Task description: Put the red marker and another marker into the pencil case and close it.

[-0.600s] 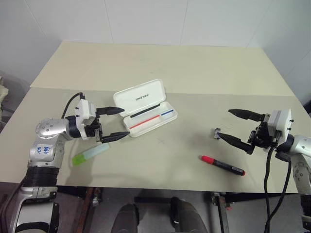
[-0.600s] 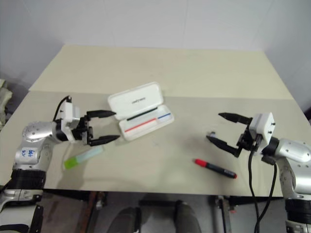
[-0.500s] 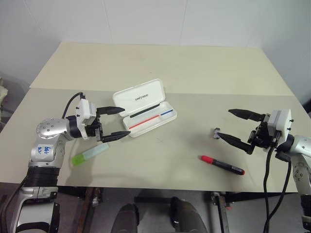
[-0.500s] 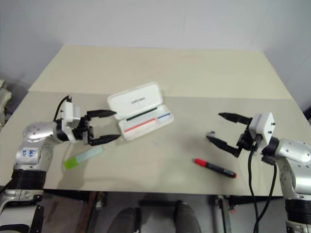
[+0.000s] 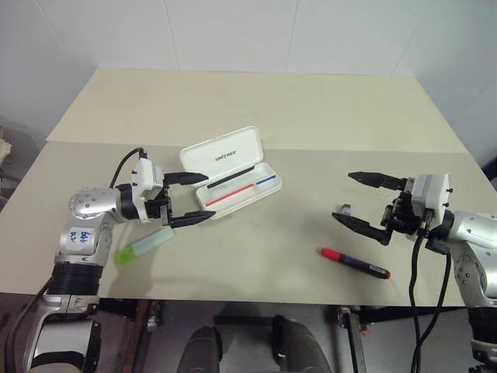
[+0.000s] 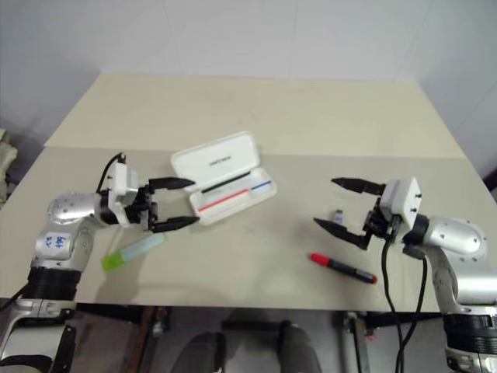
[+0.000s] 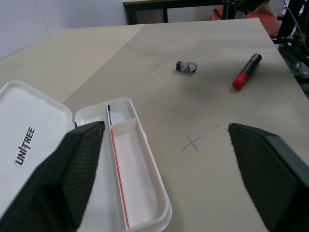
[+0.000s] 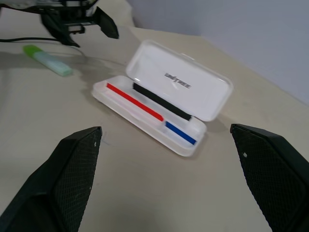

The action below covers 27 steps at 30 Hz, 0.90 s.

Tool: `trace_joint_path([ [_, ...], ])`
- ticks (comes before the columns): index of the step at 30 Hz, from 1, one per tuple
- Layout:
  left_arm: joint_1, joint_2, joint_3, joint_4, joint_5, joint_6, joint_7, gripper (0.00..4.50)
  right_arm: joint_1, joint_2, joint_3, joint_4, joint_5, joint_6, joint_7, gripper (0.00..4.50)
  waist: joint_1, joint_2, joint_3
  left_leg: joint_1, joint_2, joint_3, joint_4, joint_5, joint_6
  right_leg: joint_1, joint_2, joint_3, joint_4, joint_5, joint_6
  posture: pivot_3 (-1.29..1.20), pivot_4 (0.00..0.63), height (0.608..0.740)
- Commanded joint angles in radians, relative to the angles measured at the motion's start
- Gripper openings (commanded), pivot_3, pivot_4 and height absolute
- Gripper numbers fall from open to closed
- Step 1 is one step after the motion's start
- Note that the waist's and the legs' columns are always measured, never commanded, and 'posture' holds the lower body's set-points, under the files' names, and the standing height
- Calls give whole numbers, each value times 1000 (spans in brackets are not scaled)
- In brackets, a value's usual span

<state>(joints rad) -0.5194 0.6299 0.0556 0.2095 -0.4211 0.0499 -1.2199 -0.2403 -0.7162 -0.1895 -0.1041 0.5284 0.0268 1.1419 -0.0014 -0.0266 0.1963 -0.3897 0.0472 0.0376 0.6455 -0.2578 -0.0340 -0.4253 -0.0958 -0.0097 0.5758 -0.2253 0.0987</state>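
Note:
The white pencil case [image 5: 241, 189] lies open left of the table's middle, its lid [image 5: 222, 153] tilted back with dark lettering on it. My left gripper [image 5: 206, 197] hovers open just left of the case, pointing at it and holding nothing. The pale green marker [image 5: 144, 246] lies on the table below that gripper. Near the front right rests the red marker [image 5: 355, 263], black-barrelled with its red cap toward the case. My right gripper [image 5: 342, 196] stands open above and behind it, empty, fingers aimed leftward. The left wrist view shows the case's tray [image 7: 140, 193] and the red marker [image 7: 246, 71].
A small grey lump [image 5: 345, 210] sits on the table by the right gripper's lower finger. A faint pencilled X [image 5: 256, 225] marks the table between case and red marker. The table's front edge [image 5: 248, 294] runs close below both markers.
The right gripper has shifted left, toward the table's middle. The left gripper has edged slightly right, closer to the case. Both stay open; the markers and case have not moved.

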Motion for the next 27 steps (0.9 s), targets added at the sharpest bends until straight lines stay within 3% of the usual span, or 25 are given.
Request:
trace_joint_path([
  [1, 0, -6, -8, -36, 23, 2, 31, 2925, -19, 22, 22, -38, 0, -13, -5, 4500, 0, 0, 0, 0, 0, 0, 0, 0, 0, 0, 0, 0, 0, 0, 0, 0, 150, 740],
  [14, -58, -83, -146, -106, 175, 165, 228, 2925, -46, 62, 60, -89, -4, -26, -28, 4500, 0, 0, 0, -1, 0, 0, 1, -1, 0, 0, 0, 0, 0, 2, 3, 0, 150, 740],
  [27, -70, -45, -252, -101, 274, 272, 218, 2925, -5, 90, 71, -192, 0, 2, -82, 4500, 0, 0, 0, -1, 0, 0, 1, -3, 0, -1, 1, 1, 0, 0, 1, 0, 150, 740],
])
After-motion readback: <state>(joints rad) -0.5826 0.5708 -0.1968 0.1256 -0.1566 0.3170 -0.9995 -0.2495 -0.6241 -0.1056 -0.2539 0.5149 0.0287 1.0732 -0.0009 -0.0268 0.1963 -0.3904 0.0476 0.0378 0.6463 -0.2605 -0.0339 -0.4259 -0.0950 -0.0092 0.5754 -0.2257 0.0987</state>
